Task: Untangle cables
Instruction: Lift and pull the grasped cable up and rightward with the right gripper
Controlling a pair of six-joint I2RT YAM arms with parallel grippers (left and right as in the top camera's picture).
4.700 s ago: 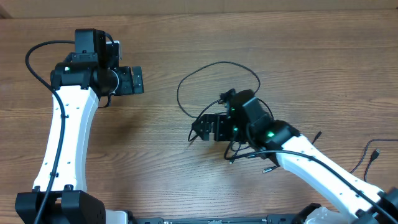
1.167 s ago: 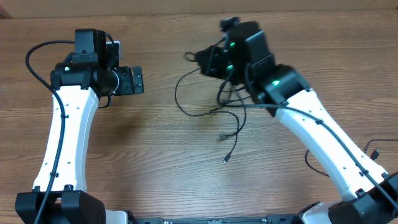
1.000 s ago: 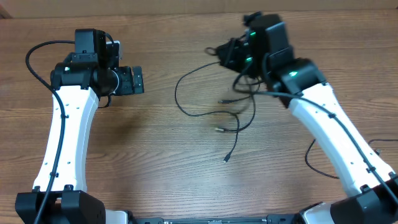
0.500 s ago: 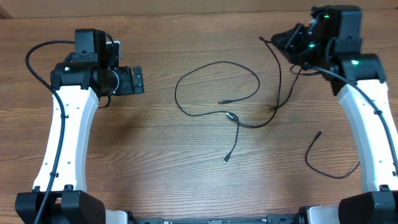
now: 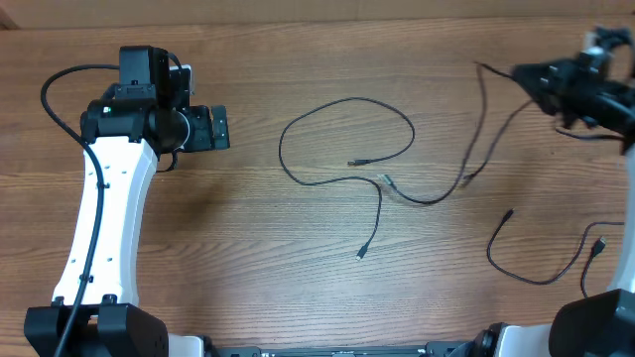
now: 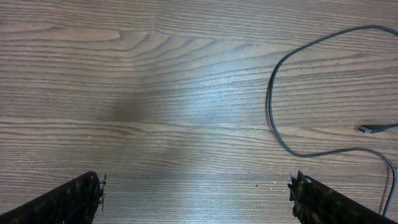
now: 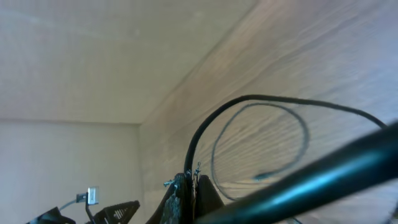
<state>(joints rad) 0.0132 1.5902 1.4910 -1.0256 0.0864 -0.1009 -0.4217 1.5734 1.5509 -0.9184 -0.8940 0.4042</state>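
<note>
Your right gripper is clamped on a cable strand at far right, while your left gripper stands wide open, empty, well left of the looped cable.

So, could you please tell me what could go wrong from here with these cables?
The held cable, in the shut right gripper, ends close beside the looped cable. If the two catch, a pull may drag the loop along. The gripper also sits at the edge of the overhead view, so reach may run short.
</note>
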